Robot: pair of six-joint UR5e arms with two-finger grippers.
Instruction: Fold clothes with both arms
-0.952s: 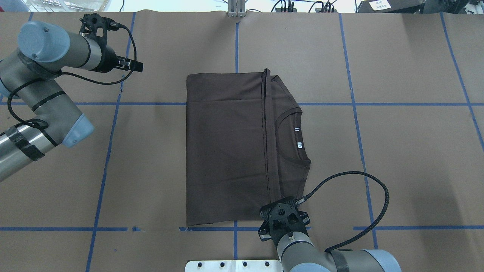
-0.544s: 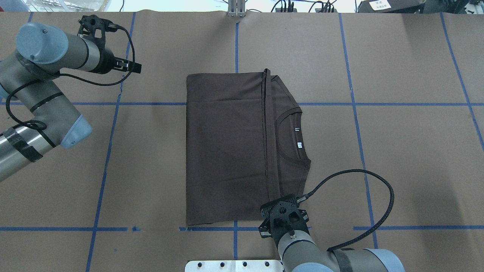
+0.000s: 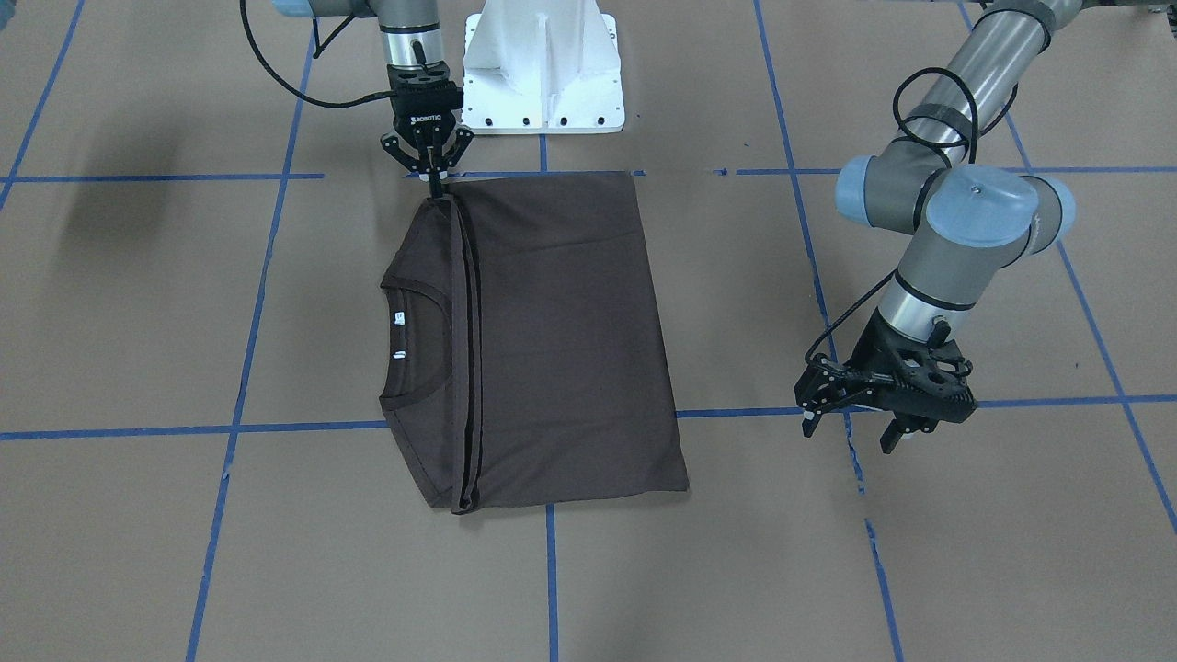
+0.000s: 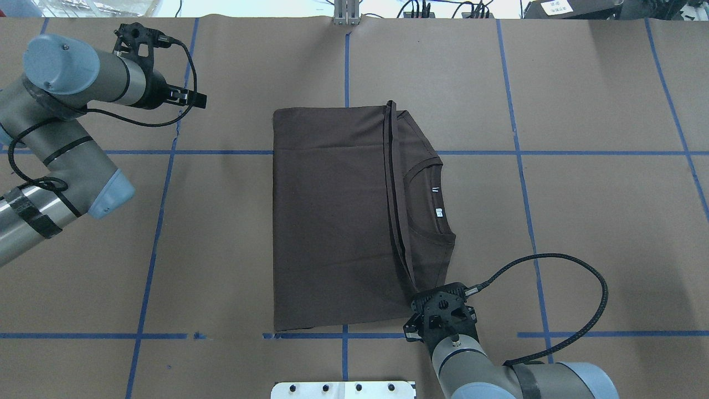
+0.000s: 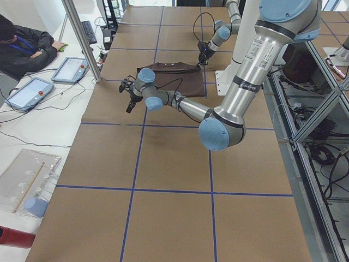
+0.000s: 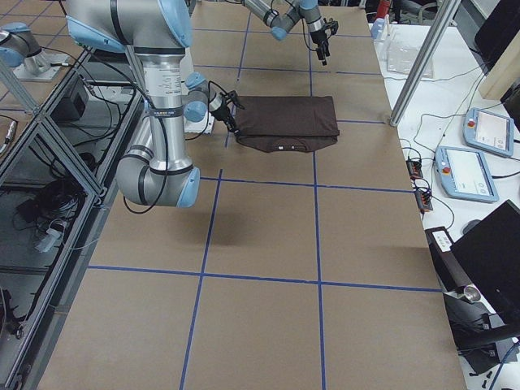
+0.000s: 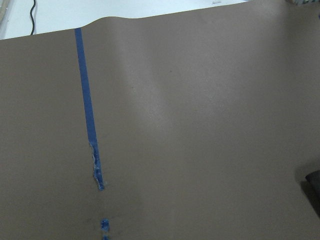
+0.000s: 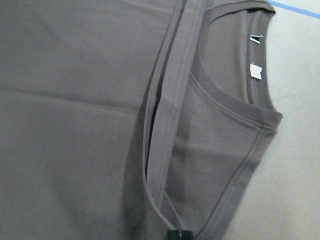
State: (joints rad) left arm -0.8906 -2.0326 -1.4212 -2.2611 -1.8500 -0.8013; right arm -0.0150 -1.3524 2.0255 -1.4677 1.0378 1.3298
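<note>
While the right claw point(image 3: 431, 184) pinches shut on the shirt point(image 4: 332, 221) at its corner nearest the base point(image 3: 542, 64), your left claw point(image 3: 851, 428) hangs open, holding nothing, well off to the shirt's left. The shirt lies folded flat at the middle of the table point(image 4: 581, 221). Its left edge is a straight fold. Its near edge lies just beside a line of blue tape point(image 4: 554, 152). The hem point(image 4: 391, 194) is doubled over as a narrow strip. It runs from the far edge down to the pinched corner, and bows a little away from the cloth near the claw. Right of that strip the collar point(image 8: 230, 100) and two white tags point(image 8: 256, 71) face up.

Bare brown paper spreads wide on both sides and beyond the far edge. The tightest spot is the near side, where the base stands just behind the right claw. A black cable point(image 4: 554, 255) loops out over the paper to the right of the wrist.

From overhead, the wrist covers the right claw's fingertips. The right wrist camera shows only their dark tips at its bottom edge, and it cuts off the shirt's left part. The left wrist camera shows paper, tape and a dark patch point(image 7: 314, 190) at its right edge that you cannot identify. Both arms run out of frame.
</note>
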